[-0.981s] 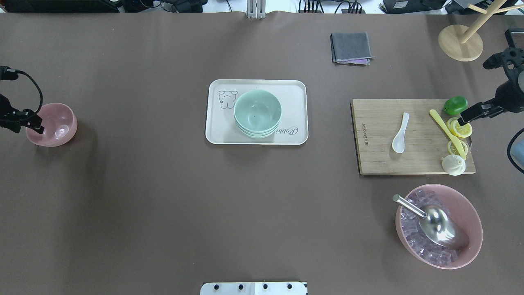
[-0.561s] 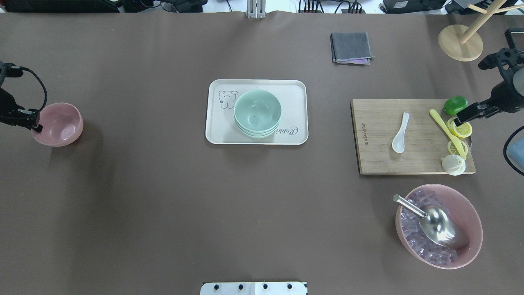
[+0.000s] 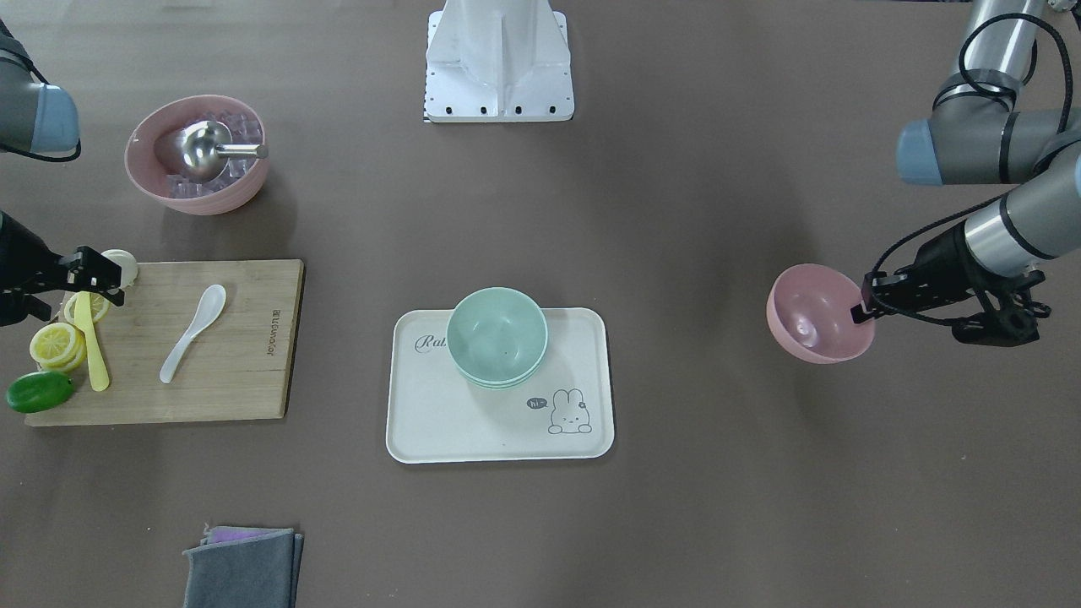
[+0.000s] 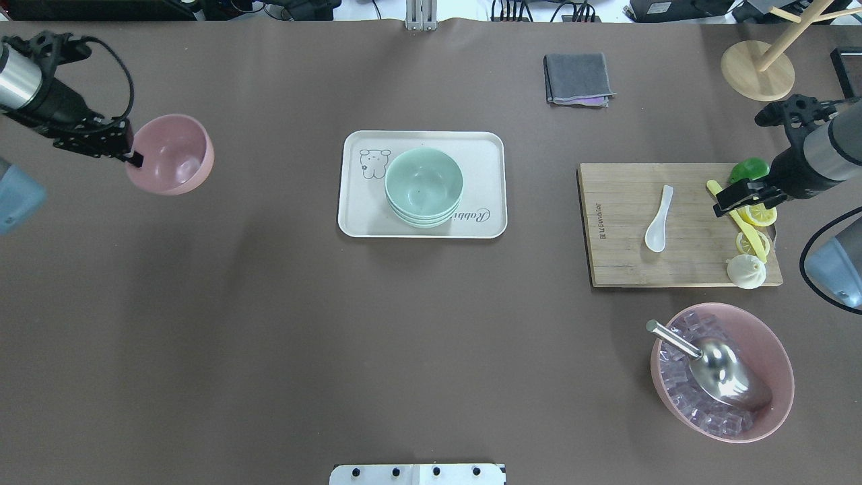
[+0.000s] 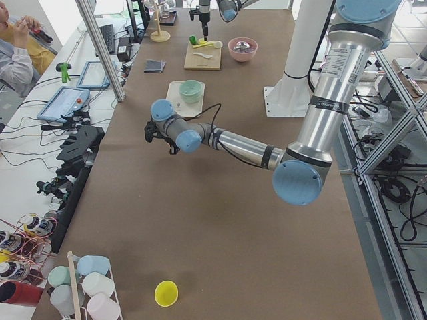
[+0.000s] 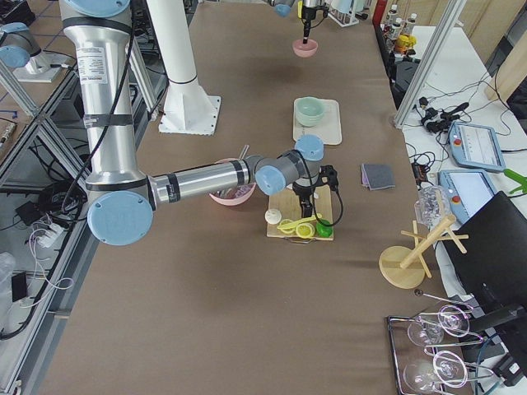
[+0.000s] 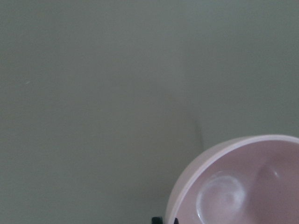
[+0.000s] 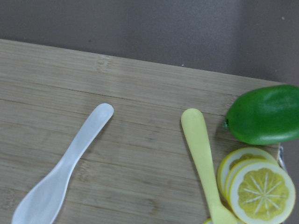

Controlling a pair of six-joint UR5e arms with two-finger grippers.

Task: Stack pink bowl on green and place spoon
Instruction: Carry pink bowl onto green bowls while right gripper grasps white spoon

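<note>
My left gripper [image 4: 135,156] is shut on the rim of the small pink bowl [image 4: 174,155] and holds it above the table, left of the tray; the bowl also shows in the front view [image 3: 815,314] and the left wrist view [image 7: 243,186]. A stack of green bowls [image 4: 423,185] stands on the white tray [image 4: 485,148]. A white spoon [image 4: 658,219] and a yellow spoon [image 4: 735,217] lie on the wooden cutting board [image 4: 619,263]. My right gripper [image 4: 724,201] hovers open and empty over the board's right end, above the yellow spoon.
A lime [image 4: 751,168], lemon slices [image 4: 759,215] and a white dumpling [image 4: 745,271] sit at the board's right end. A large pink bowl [image 4: 774,350] with ice cubes and a metal scoop stands near right. A grey cloth [image 4: 579,77] and a wooden stand [image 4: 757,71] are at the back.
My left gripper has lifted the pink bowl and carried it away from the robot and right, toward the tray. My right gripper has moved left over the board's right end.
</note>
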